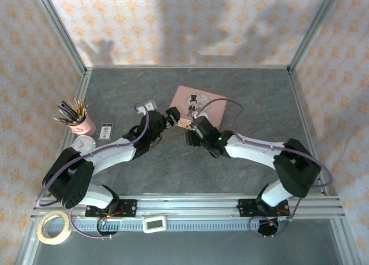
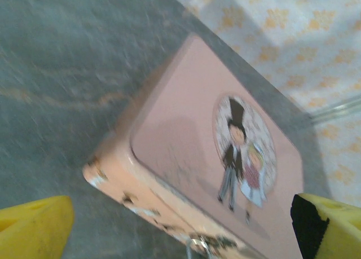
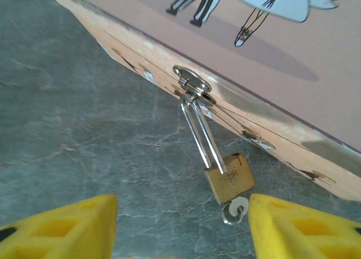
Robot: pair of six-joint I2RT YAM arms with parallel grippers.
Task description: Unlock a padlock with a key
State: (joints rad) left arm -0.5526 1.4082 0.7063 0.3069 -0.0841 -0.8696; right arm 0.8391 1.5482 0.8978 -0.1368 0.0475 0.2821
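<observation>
My right gripper [image 3: 183,231] has its yellow fingers [image 3: 62,228] apart and grips nothing. The padlock [image 3: 230,178] sits in the gap just ahead of them and touches neither. A small silvery key [image 3: 234,207] is in its underside, with the round head near my right-hand finger but clear of it. The brass body slants down over the grey table [image 3: 67,112] from a thin silvery shackle [image 3: 200,129]. The shackle passes through the metal hasp [image 3: 192,81] on the side wall of the pink tin [image 3: 293,61]. I cannot tell whether the shackle is released from the body.

My left gripper [image 2: 180,236] is spread wide and holds nothing. Between its fingers I see the tin's near corner and its lid, which carries a round picture of a couple [image 2: 242,152].

From above, both my grippers meet at the tin's near edge with the padlock between them. Well to the left stands a pink cup of pencils [image 1: 83,125], and a roll of tape [image 1: 55,227] lies at the near left corner.
</observation>
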